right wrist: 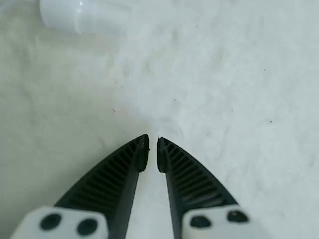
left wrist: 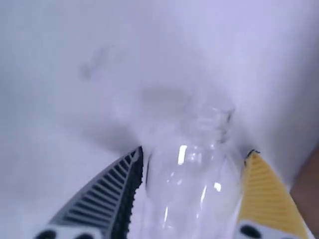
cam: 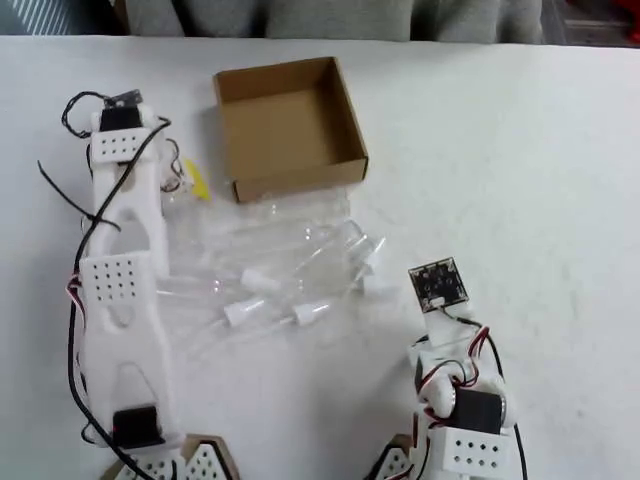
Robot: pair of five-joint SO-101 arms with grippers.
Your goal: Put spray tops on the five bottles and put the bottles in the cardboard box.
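Seen from above, the cardboard box (cam: 290,125) sat open at the far middle of the white tabletop (cam: 540,150). Just on its near side lay a loose cluster of clear bottles (cam: 300,245) on their sides. White spray tops (cam: 241,312) were scattered among them, mostly along the cluster's near edge. The left arm (cam: 125,270) stretched from the near left edge toward the far side. The left tool (cam: 188,183), one finger yellow, sat just left of the box's near left corner, at the far left end of the cluster. The right arm (cam: 462,405) was folded up at the near right, its wrist just right of the cluster.

From the left wrist, the left tool was grasping a clear bottle (left wrist: 194,194). A dark ribbed finger (left wrist: 114,194) lay against one side and a yellow finger (left wrist: 264,194) against the other. The bottle's threaded neck (left wrist: 213,117) pointed away from the tool and stood bare, over the white tabletop.

From the right wrist, the right tool (right wrist: 151,147) was clenched, its two dark ribbed fingertips almost touching with only a thin gap between them, over bare tabletop. A white spray top (right wrist: 82,15) lay beyond the tips, well apart from them and partly cut off by the picture's edge.
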